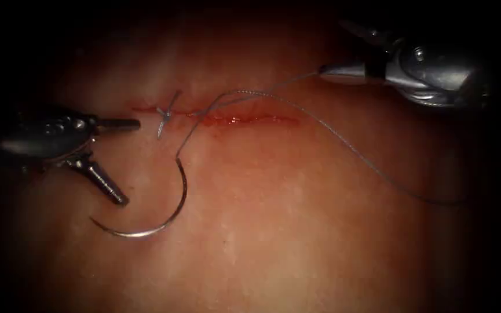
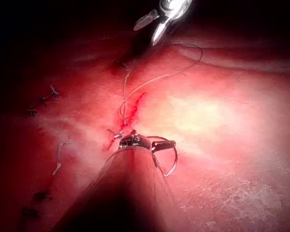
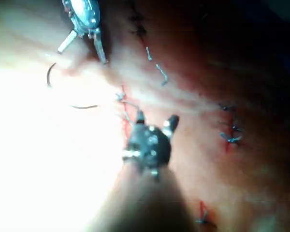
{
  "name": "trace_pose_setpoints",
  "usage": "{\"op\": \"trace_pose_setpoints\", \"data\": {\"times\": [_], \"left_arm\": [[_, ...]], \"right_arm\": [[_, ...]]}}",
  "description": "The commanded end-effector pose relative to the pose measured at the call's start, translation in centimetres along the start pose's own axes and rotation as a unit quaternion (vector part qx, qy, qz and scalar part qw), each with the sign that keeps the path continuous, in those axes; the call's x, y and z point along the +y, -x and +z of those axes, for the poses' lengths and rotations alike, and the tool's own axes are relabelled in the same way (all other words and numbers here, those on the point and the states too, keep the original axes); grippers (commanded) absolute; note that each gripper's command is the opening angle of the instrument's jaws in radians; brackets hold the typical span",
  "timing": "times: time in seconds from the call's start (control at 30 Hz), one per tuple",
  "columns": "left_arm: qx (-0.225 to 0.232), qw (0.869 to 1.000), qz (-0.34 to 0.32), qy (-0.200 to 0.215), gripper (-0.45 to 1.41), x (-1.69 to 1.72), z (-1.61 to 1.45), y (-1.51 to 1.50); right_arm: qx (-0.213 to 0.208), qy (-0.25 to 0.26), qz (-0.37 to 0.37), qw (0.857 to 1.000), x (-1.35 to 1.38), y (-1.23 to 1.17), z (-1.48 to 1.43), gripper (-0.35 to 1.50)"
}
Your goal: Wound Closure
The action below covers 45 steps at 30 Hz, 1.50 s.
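Note:
The cut (image 1: 244,119) runs across the tissue (image 1: 296,232), wet with red fluid. A tied stitch (image 1: 164,114) with short tails sits at its left end. The curved needle (image 1: 182,197) lies free on the tissue in front of the cut's left part, held by neither tool. Its thread (image 1: 204,113) climbs over the cut and trails off to the right, and another strand runs from the cut to the right tool's lower jaw. My left tool (image 1: 131,162) is open and empty, just left of the needle. My right tool (image 1: 330,47) is open behind the cut's right end, with the thread touching one jaw tip.
Older tied stitches (image 2: 41,99) line a neighbouring closed cut, seen again from the right wrist (image 3: 229,137). Loose cut thread ends (image 3: 160,72) lie on the tissue near them.

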Motion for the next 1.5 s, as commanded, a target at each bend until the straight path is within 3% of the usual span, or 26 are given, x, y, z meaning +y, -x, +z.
{"op": "trace_pose_setpoints", "data": {"times": [0.03,0.2,0.37,0.7,0.83,0.93,1.07,1.1,1.23,1.37,1.4,1.5], "left_arm": [[-0.008,1.0,-0.001,-0.002,1.06,-0.02,0.11,-0.01],[-0.049,0.998,0.021,0.014,1.06,0.23,0.31,0.05],[-0.094,0.995,0.029,-0.004,1.05,0.34,0.37,0.08],[-0.141,0.989,0.042,-0.024,0.73,0.27,0.43,0.31],[-0.146,0.988,0.044,-0.025,0.51,0.25,0.49,0.35],[-0.147,0.988,0.045,-0.026,0.24,0.22,0.52,0.38],[-0.15,0.987,0.046,-0.027,-0.38,0.17,0.54,0.42],[-0.15,0.987,0.046,-0.027,-0.45,0.15,0.53,0.42],[-0.15,0.986,0.046,-0.05,-0.45,0.08,0.43,0.33],[-0.145,0.98,0.086,-0.105,-0.45,-0.02,0.32,0.13],[-0.145,0.977,0.101,-0.121,-0.45,-0.05,0.29,0.07],[-0.14,0.972,0.122,-0.143,-0.45,-0.08,0.29,0.0]], "right_arm": [[0.002,0.0,-0.001,1.0,0.0,0.0,0.09,1.41],[0.001,-0.001,-0.002,1.0,0.0,0.03,0.11,1.41],[0.001,0.0,-0.003,1.0,-0.02,0.05,0.16,1.41],[0.002,-0.001,-0.004,1.0,-0.05,0.05,0.19,1.41],[0.002,-0.001,-0.004,1.0,-0.05,0.05,0.19,1.41],[0.002,-0.001,-0.004,1.0,-0.06,0.05,0.2,1.41],[0.005,-0.003,-0.005,1.0,-0.1,0.04,0.21,1.41],[0.007,-0.006,0.001,1.0,-0.11,0.04,0.21,1.4],[-0.002,-0.019,0.06,0.998,-0.12,0.09,0.12,1.3],[-0.012,-0.04,0.135,0.99,-0.21,0.23,0.04,1.2],[-0.012,-0.067,0.174,0.982,-0.3,0.3,0.06,1.09],[-0.01,-0.097,0.21,0.973,-0.42,0.39,0.15,1.04]]}}
